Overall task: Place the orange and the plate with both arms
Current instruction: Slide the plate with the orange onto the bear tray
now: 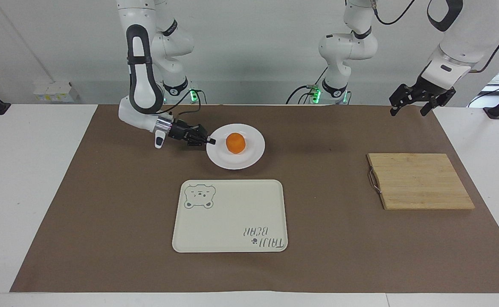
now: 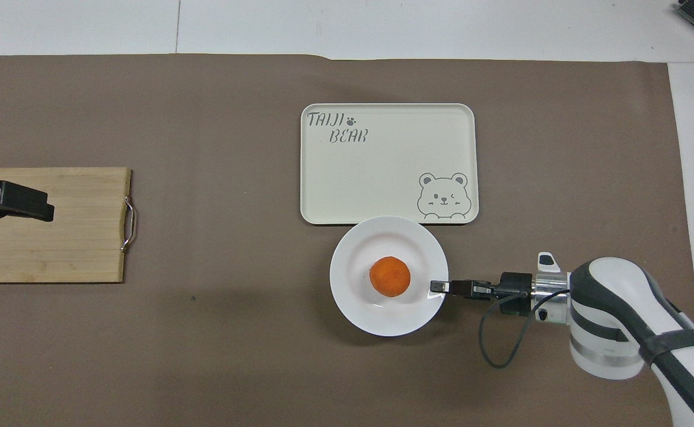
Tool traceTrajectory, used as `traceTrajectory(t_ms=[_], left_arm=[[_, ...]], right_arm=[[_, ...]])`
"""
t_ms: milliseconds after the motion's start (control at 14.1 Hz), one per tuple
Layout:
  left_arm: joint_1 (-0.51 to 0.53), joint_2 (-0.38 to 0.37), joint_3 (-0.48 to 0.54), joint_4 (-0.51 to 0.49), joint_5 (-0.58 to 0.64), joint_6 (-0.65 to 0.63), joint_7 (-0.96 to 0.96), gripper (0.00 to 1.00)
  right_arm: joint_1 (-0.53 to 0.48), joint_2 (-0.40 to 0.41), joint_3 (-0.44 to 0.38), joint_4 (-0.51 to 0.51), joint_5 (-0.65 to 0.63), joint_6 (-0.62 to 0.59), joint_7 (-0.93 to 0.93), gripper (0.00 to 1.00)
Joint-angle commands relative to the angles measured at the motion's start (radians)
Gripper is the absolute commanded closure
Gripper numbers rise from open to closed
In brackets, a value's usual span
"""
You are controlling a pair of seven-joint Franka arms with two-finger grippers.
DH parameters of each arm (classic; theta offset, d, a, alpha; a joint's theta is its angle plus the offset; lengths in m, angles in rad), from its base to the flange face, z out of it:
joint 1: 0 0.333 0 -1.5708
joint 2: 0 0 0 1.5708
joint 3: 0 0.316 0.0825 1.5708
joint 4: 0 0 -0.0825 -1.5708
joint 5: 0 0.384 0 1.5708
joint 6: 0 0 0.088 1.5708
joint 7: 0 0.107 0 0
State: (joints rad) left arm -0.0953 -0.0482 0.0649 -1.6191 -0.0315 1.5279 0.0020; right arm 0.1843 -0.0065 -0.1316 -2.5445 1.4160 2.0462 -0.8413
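Orange (image 1: 235,142) on white plate (image 1: 249,157). Right gripper (image 1: 209,140) pinching plate rim at 9 o'clock, facing view, lifted just short of bear tray (image 1: 230,215). Tray placement left. Left gripper (image 1: 411,105) spread, waiting above table.

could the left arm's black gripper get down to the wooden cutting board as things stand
Probably yes. The left gripper hangs open over the table by the wooden cutting board, whose top lies bare; the right gripper is shut on the white plate.
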Motion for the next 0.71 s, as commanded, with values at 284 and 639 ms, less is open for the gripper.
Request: traceTrajectory(t_ms=[284,639], left_arm=[[0.002,-0.007,-0.004,0.010,0.019,-0.020,-0.011,0.00],[0.002,-0.007,-0.004,0.010,0.019,-0.020,-0.011,0.00]], right_arm=[[-0.019,0.023,0.001,0.180,-0.041,-0.026,0.238,1.00],[-0.023,0.140,-0.002,0.369,-0.054,-0.029,0.324,1.00]])
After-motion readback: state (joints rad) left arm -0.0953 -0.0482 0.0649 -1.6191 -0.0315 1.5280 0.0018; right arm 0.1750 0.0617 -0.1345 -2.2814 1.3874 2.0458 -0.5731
